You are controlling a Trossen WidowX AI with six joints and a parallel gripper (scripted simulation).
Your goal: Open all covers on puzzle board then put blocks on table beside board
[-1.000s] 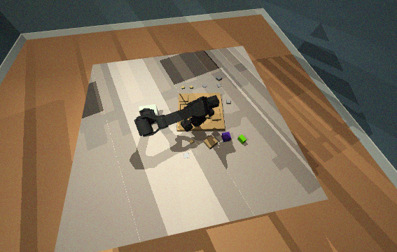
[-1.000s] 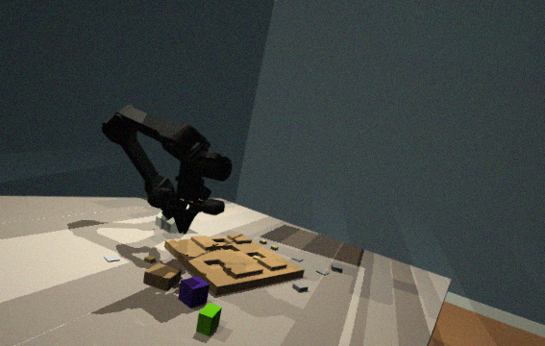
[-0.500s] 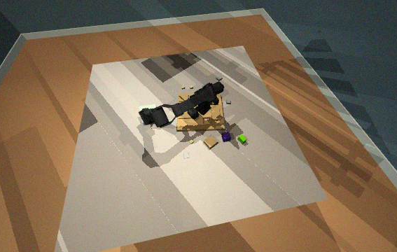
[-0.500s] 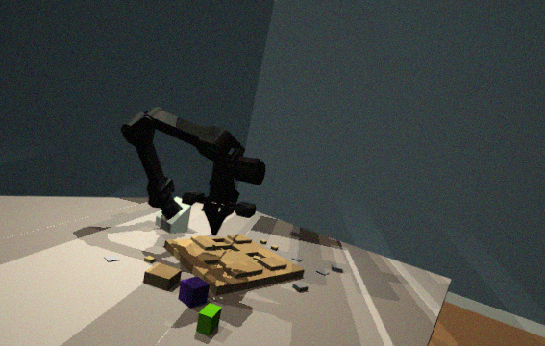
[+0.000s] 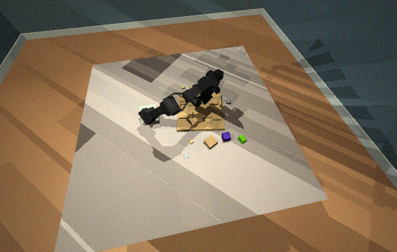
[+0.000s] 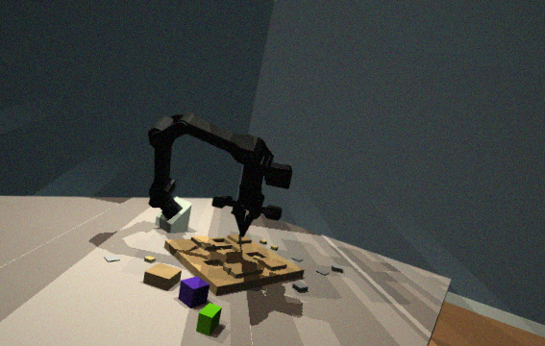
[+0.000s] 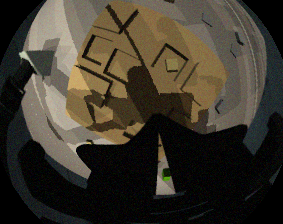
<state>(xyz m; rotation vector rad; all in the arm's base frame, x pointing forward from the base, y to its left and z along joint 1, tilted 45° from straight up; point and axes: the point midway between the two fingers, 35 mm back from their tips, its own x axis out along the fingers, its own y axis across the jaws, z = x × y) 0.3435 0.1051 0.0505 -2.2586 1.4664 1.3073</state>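
The wooden puzzle board (image 5: 183,124) (image 6: 260,284) lies flat under the arm, partly in shadow. Raised covers and several dark well openings show on it; how far each cover is open cannot be told. In the wrist view a lighter square (image 7: 172,64) shows in one recess; block or well floor is unclear. A tan block (image 5: 211,141) (image 6: 162,276), a purple block (image 5: 226,136) (image 6: 194,291) and a green block (image 5: 241,138) (image 6: 209,319) (image 7: 166,174) rest on the table beside the board. My gripper (image 6: 241,234) (image 7: 156,117) is shut and empty, pointing down low over the board.
Small yellow bits (image 5: 191,141) (image 6: 149,259) and a thin pale piece (image 5: 186,155) (image 6: 111,259) lie near the tan block. Small dark pieces (image 5: 228,101) (image 6: 300,286) lie beyond the board's other side. The arm's pale base (image 6: 181,218) stands behind the board in the exterior view.
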